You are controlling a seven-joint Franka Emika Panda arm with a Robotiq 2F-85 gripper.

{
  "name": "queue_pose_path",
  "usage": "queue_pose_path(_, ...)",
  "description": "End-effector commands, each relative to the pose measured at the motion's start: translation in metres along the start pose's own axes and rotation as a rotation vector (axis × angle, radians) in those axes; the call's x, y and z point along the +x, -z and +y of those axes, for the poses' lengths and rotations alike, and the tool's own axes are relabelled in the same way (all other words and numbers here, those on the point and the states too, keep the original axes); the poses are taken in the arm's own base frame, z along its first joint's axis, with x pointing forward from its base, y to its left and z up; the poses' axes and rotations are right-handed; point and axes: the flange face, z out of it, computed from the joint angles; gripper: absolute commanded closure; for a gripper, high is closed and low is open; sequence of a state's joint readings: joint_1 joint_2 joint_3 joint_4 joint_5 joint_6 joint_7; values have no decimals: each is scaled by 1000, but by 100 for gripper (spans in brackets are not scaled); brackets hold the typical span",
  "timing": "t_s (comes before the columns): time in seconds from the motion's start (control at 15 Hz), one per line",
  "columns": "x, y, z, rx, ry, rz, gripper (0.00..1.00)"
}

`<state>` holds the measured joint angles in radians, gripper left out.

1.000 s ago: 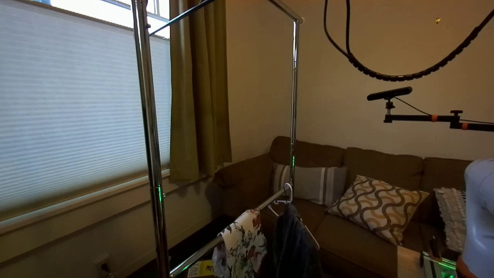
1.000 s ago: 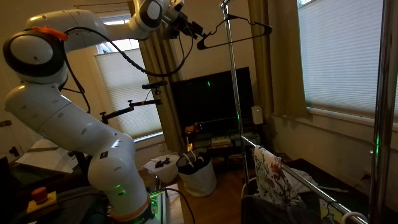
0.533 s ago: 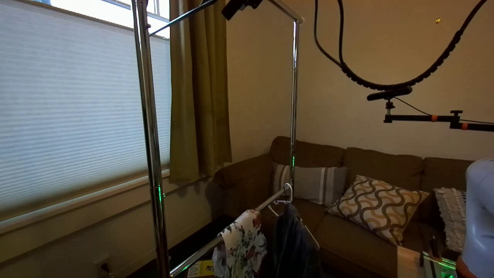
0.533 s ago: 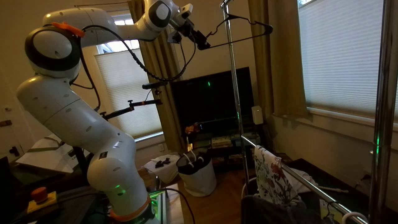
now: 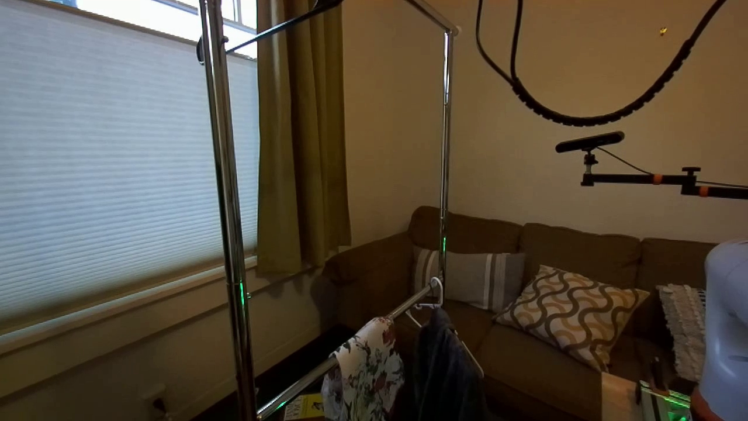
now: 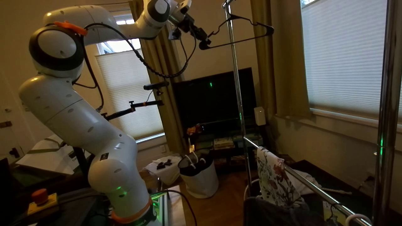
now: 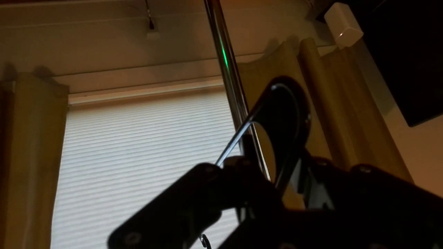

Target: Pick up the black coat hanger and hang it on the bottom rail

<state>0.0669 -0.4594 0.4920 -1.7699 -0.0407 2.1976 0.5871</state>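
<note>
A black coat hanger (image 6: pixel 233 18) hangs by its hook high on the clothes rack, and part of its bar shows in an exterior view (image 5: pixel 286 24). My gripper (image 6: pixel 208 41) is at the hanger's near lower corner. In the wrist view the rounded end of the hanger (image 7: pixel 287 114) stands between the fingers of the gripper (image 7: pixel 275 159). The jaws have narrowed around it, with curtain showing through beside it. Whether both pads press on it is too dark to tell. Low on the rack runs the bottom rail (image 6: pixel 314 186), seen in both exterior views.
Over the bottom rail hangs a floral cloth (image 6: pixel 270 179). Beside it a dark garment (image 5: pixel 445 368) hangs from a white hanger (image 5: pixel 438 290). The rack's chrome upright (image 6: pixel 237 88) passes right by the black hanger. A camera boom (image 6: pixel 147 103) is mounted below the forearm.
My gripper has come forward and down onto the hanger's near corner, and its jaws have drawn closer together. Within the last half second the hanger has shifted slightly.
</note>
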Motion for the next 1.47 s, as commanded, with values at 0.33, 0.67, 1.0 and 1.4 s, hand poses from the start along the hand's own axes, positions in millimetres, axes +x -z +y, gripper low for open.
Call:
queue_pose_path(0.33,1,12,19,-98,-1,13,98)
queue_pose_path(0.67,20,41,30,-42,-34,247,98)
queue_pose_path(1.0,-17,24,73,-135,-87,189,98)
queue_pose_path(1.4,-21,3,87,-174,-135,183,94)
